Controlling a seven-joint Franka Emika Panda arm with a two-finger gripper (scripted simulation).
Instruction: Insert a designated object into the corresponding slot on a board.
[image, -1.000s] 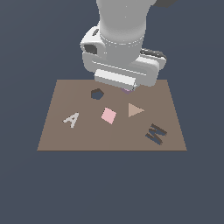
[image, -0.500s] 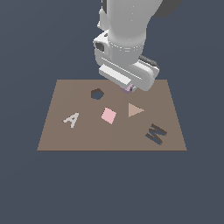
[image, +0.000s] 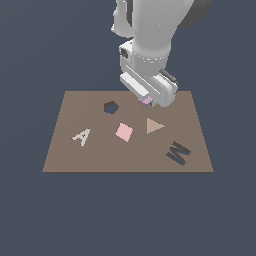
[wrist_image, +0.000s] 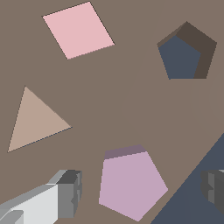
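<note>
Dark blue-grey ground surrounds the brown board (image: 75, 150). Over its far edge the tool (wrist_image: 138, 192) stands with fingers (wrist_image: 65, 194) apart, beside the lilac block (wrist_image: 131, 183), not touching it. Nearby are the dark hole (wrist_image: 181, 59), the tan triangle (wrist_image: 33, 120) and the pink square (wrist_image: 78, 28).

We see flat, even simulator lighting, no glare or blur; only soft shading inside the dark navy pentagonal hole (wrist_image: 186, 54); edges undistorted.

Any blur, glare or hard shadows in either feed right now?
Exterior view: sharp, flat even light, no glare; the arm hides most of the lilac block. Wrist view: crisp; only shading is inside the dark slot in the brown board.
</note>
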